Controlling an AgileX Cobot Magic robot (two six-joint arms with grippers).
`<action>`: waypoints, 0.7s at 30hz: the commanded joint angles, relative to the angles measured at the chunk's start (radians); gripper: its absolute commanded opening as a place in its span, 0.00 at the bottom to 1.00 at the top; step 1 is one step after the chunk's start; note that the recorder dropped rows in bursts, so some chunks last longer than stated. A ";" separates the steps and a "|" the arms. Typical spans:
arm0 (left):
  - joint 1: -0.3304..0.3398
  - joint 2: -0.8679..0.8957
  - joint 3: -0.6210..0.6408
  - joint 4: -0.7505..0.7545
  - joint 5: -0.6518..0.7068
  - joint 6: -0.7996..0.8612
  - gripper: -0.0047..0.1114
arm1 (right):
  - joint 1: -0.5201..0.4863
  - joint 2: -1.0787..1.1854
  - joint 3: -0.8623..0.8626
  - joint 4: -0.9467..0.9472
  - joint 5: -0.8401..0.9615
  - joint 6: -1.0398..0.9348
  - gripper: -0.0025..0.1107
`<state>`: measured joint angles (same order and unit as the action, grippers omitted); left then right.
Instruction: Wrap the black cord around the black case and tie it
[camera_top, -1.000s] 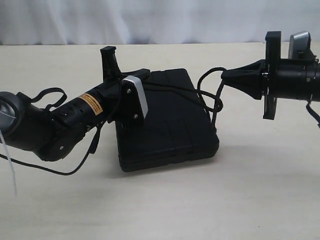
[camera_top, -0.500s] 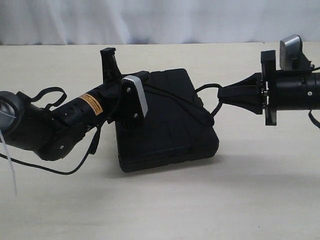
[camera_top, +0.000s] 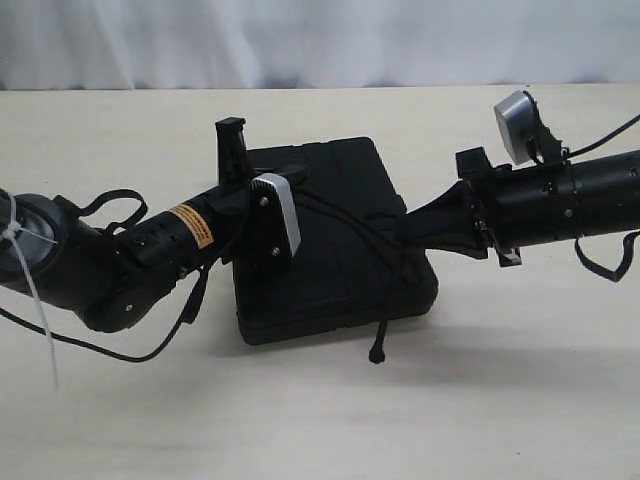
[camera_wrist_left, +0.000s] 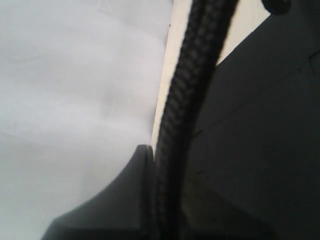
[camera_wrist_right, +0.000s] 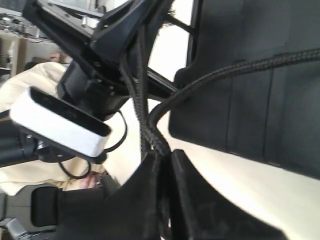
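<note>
The black case (camera_top: 340, 250) lies flat in the middle of the table. The black cord (camera_top: 352, 215) runs across its lid from my left gripper (camera_top: 296, 178) to my right gripper (camera_top: 412, 228). One cord end with a small knob (camera_top: 378, 355) hangs over the case's front edge. My left gripper sits at the case's far left corner, shut on the braided cord (camera_wrist_left: 185, 100), with the case (camera_wrist_left: 260, 130) beside it. My right gripper (camera_wrist_right: 165, 160) hovers over the case's right edge, shut on doubled strands of cord (camera_wrist_right: 150, 127). One strand leads over the case (camera_wrist_right: 260, 100).
The left arm's white wrist camera (camera_top: 280, 215) overhangs the case's left side and shows in the right wrist view as the white wrist camera (camera_wrist_right: 60, 122). A thin robot cable (camera_top: 110, 345) loops on the table at left. A white backdrop (camera_top: 300, 40) closes the far edge.
My right gripper has moved left to the case's right edge and rolled, drawing the cord's loop in. The knobbed end now hangs over the front edge. The left arm has shifted slightly right.
</note>
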<state>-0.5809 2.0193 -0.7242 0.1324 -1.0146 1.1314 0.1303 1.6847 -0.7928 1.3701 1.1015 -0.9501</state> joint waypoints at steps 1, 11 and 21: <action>-0.002 0.017 0.000 -0.014 -0.033 -0.011 0.04 | 0.007 0.001 0.002 -0.030 -0.036 -0.014 0.10; -0.002 0.017 -0.017 -0.055 0.001 -0.011 0.04 | 0.007 0.001 -0.013 -0.159 -0.036 0.071 0.49; -0.002 0.017 -0.017 -0.057 0.009 -0.011 0.04 | 0.007 -0.075 -0.095 -0.310 -0.038 0.180 0.53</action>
<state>-0.5809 2.0317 -0.7380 0.0942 -1.0273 1.1275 0.1344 1.6454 -0.8712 1.0805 1.0685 -0.7751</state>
